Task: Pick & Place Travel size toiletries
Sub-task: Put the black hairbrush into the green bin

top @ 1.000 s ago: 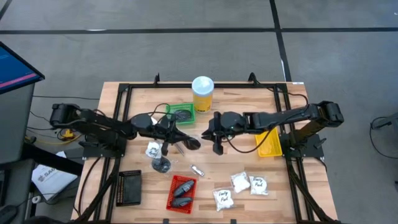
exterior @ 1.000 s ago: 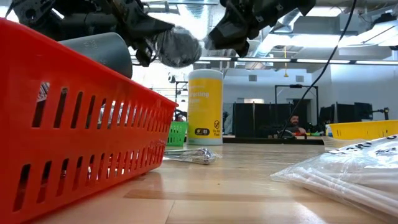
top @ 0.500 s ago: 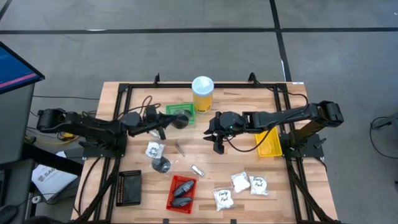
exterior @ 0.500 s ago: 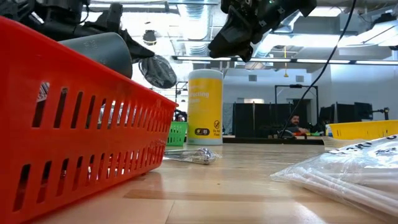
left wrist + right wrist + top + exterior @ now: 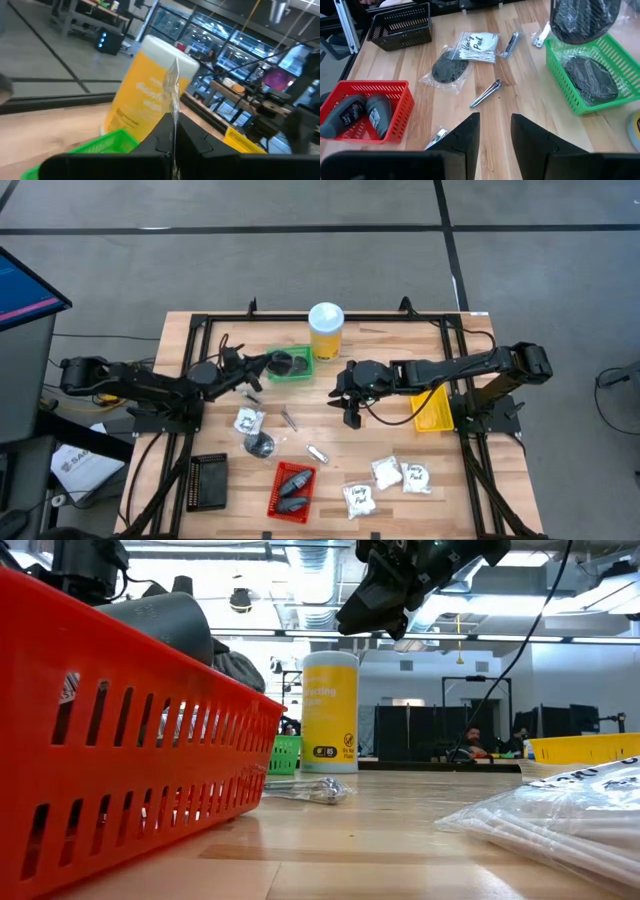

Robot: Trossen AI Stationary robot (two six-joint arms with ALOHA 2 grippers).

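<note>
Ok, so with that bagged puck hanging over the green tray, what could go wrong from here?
The left claw pinches only the thin wrap of the bagged puck, so it may slip out early. The puck hangs near the rim of the green tray and could land outside. The yellow jar stands close by and might get knocked.

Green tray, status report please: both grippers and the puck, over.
Left gripper shut on bagged dark puck, above green tray. Right gripper open, empty, mid-table. One puck already in tray. Yellow jar beside tray, not blocking.
</note>
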